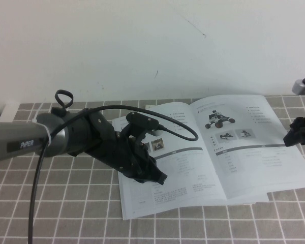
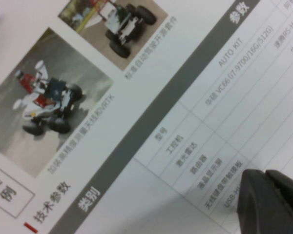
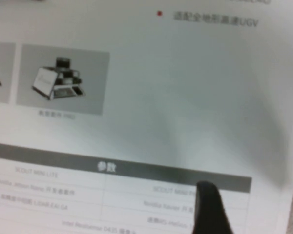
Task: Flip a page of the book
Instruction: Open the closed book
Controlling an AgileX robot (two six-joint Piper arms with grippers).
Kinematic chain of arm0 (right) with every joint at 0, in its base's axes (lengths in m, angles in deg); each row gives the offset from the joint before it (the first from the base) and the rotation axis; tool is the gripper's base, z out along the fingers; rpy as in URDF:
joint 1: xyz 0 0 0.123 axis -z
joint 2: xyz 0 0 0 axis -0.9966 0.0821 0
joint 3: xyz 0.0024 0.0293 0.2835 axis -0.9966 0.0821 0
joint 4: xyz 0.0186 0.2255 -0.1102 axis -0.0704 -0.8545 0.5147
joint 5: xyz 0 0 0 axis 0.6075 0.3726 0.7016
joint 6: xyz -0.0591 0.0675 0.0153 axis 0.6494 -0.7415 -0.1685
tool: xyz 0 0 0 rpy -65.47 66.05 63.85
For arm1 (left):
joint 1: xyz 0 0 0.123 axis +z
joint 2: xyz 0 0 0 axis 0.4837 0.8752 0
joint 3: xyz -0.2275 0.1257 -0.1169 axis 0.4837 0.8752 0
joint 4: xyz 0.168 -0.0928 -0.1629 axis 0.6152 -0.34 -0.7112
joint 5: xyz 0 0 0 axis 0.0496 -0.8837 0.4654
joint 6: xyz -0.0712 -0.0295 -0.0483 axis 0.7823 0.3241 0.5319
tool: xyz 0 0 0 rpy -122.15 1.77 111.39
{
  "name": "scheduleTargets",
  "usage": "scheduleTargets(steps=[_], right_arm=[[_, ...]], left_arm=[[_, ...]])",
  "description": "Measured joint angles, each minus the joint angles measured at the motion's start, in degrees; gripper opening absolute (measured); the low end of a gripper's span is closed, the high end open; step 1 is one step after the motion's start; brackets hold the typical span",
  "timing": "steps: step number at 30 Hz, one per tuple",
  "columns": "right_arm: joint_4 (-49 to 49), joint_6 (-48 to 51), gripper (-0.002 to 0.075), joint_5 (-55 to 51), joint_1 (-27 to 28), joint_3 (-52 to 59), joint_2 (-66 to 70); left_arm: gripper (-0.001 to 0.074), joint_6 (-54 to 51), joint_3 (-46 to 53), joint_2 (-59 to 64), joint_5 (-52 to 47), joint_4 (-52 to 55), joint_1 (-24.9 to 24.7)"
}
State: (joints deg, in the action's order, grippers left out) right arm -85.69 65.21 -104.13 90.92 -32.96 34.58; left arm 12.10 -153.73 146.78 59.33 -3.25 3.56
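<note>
The book point(image 1: 193, 190) lies open on the checked cloth. Its right-hand page point(image 1: 244, 147) shows a dark rover above two greyish photos and a table, and bows up. My left gripper point(image 1: 160, 179) is shut, its tips point(image 2: 263, 178) down on the left-hand sheet point(image 2: 151, 122) near the table rows. Over the right page's outer edge hangs my right gripper point(image 1: 295, 136), open. One of its fingers point(image 3: 210, 207) shows above the grey table band of the page point(image 3: 185, 97); the other finger is out of view. Nothing is held.
A grey checked cloth point(image 1: 66, 208) covers the table, with a white wall behind. The left arm point(image 1: 51, 137) and its looping black cable point(image 1: 183, 133) lie across the book's left half. My grey and black right gripper is at the far right edge.
</note>
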Motion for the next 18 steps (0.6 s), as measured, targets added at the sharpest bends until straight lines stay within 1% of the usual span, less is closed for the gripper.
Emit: scheduleTargets(steps=[13,18], right_arm=[[0.7,-0.9,0.0393,-2.9,0.2,-0.4,1.8],[-4.1,4.3,0.0393,-4.0,0.4,-0.4,2.2]], left_arm=[[-0.0004,0.0,0.0,0.1,0.0,0.0,0.0],[-0.0004,0.0,0.0,0.1,0.0,0.0,0.0]])
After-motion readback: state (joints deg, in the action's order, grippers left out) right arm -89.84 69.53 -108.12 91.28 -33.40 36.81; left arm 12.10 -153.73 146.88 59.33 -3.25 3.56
